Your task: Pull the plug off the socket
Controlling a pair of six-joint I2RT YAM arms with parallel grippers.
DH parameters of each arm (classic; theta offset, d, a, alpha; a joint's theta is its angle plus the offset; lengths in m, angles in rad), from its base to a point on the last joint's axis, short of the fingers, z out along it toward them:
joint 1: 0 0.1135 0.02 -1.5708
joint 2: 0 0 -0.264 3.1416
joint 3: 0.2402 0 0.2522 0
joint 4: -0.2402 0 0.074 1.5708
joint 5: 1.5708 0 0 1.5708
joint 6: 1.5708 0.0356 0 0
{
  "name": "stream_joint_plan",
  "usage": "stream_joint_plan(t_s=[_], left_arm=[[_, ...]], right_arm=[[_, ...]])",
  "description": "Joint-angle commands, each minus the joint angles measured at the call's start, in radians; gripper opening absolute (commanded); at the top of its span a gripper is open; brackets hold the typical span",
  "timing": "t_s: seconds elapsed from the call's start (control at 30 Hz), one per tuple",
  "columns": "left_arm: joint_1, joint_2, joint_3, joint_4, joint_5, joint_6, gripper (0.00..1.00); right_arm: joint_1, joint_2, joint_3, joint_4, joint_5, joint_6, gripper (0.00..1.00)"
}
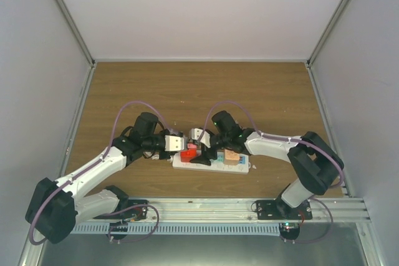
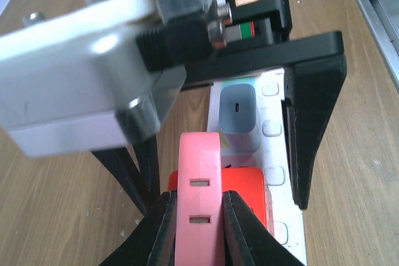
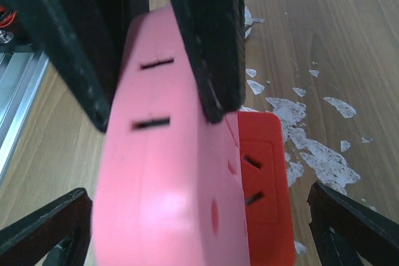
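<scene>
The left gripper [image 2: 198, 202] clenched the pink plug [image 2: 198, 166] (by its sides); the right gripper [image 3: 196, 194] was wide open but closing, astride the same plug.

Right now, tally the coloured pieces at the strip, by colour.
pink block: 1
red panel: 1
grey-blue charger: 1
peach piece: 1
Total: 4

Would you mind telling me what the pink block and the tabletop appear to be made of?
The pink block looks like smooth moulded plastic with a soft sheen: rounded edges, crisp slots, a pale highlight. The tabletop looks like wood or wood-print laminate, fairly matte: brown grain lines, with white scuffed patches.
</scene>
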Motion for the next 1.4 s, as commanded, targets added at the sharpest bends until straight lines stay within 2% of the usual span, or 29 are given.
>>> stream_joint_plan(t_s=[0.0,0.07,0.23,0.53,0.63,0.8,0.93,1.2,1.37], left_arm=[[-0.002,-0.022,-0.030,0.024,0.011,-0.019,0.00],[-0.001,-0.027,-0.035,0.025,0.011,-0.019,0.00],[0.004,-0.037,-0.042,0.022,0.019,-0.019,0.02],[0.022,-0.028,-0.036,0.022,0.033,-0.024,0.23],[0.025,-0.019,-0.029,0.016,0.039,-0.024,0.34],[0.024,0.021,-0.004,0.004,0.056,-0.023,0.42],[0.024,0.044,0.003,0.025,0.064,-0.040,0.42],[0.023,0.078,0.022,0.038,0.089,-0.092,0.31],[0.025,0.128,0.054,0.016,0.137,-0.138,0.25]], right_arm=[[0.038,0.031,0.034,0.044,0.056,0.025,0.92],[0.041,0.044,0.038,0.039,0.063,0.025,0.89],[0.040,0.052,0.039,0.015,0.083,-0.007,0.72],[0.029,0.043,0.038,-0.037,0.065,-0.095,0.51],[0.025,0.036,0.031,-0.063,0.045,-0.148,0.47],[0.011,0.022,0.023,-0.110,0.008,-0.217,0.44],[-0.009,0.027,0.034,-0.154,-0.025,-0.251,0.42],[-0.073,0.027,0.042,-0.159,-0.033,-0.255,0.41],[-0.078,0.012,0.043,-0.141,-0.059,-0.233,0.45]])
